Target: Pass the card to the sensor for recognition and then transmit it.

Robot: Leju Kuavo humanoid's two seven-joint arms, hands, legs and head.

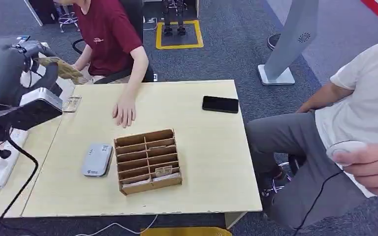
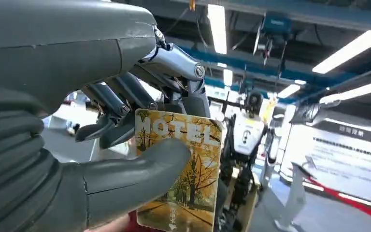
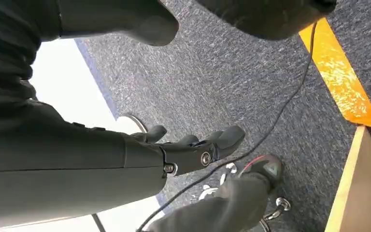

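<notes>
The pale wooden rectangular worktop (image 1: 202, 162) carries, near its front edge, a brown cardboard slotted organiser box (image 1: 148, 161), and just beside that box, toward the left edge, the flat grey rounded card sensor (image 1: 97, 160). A black slab phone (image 1: 220, 104) lies near the far right corner, and a person's hand (image 1: 124, 111) rests on the worktop behind the organiser. The left robot hand (image 2: 140, 145) is raised high off the far left corner, well apart from the sensor, pinching the yellow autumn-tree hotel key card (image 2: 186, 169) between its thick grey thumb and dark fingers. The right robot hand (image 3: 193, 145) hangs over the blue carpet with nothing in it, its fingers loosely extended and apart

The grip looks like the main risk: the thumb seems to reach only to about the middle of the card, so a quick descent or wrist turn could let it pivot or slip free. Coming down, the arm must pass close to the person's resting hand and the organiser's tall walls, so a drifting path could clip either. If the card arrives tilted or hovers too high over the sensor, recognition may fail. At handover, releasing before the person has a hold would likely drop it
</notes>
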